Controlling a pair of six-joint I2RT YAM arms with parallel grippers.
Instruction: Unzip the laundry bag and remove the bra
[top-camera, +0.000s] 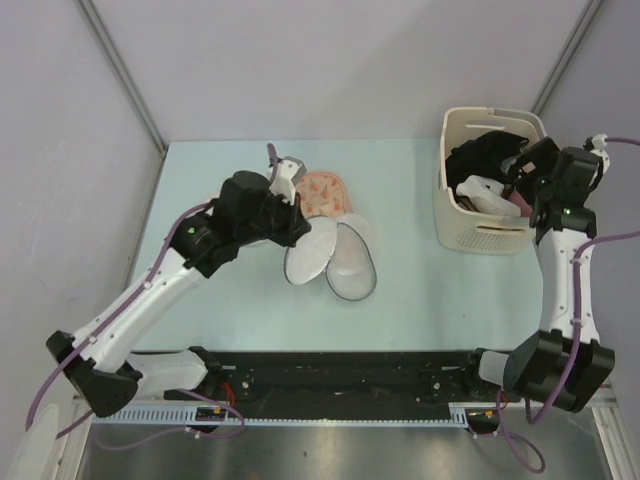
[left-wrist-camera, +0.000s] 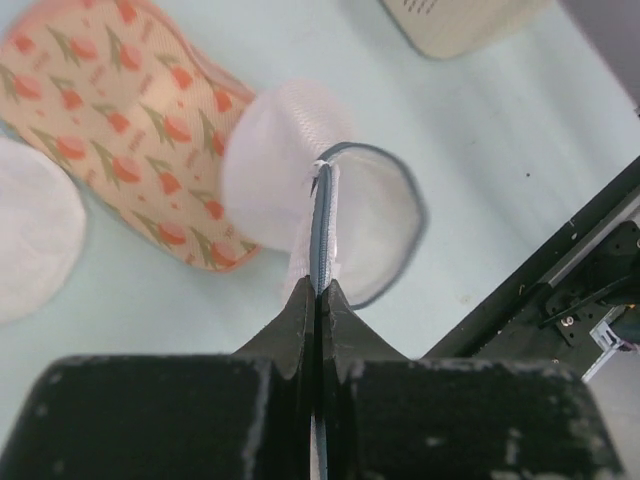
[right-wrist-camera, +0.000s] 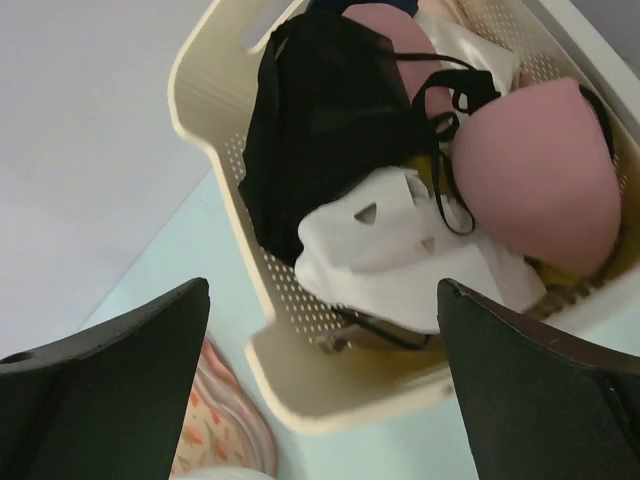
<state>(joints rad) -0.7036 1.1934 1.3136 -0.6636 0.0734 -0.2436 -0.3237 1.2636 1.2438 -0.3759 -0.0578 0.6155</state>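
A: Left of the laundry basket (top-camera: 470, 235) lies our mesh laundry bag (top-camera: 340, 262), unzipped and gaping. Is the bra out?
B: We judge so: a pink bra (right-wrist-camera: 540, 175) sits inside the basket, against a black garment (right-wrist-camera: 320, 110).
A: Our grippers?
B: Above the basket our right gripper (right-wrist-camera: 318, 295) hangs, jaws wide, empty. Left of it, our left gripper (left-wrist-camera: 320, 295) pinches the bag's zip rim.
A: Then we lift the right straight up, clear of the straps, before freeing the bag.
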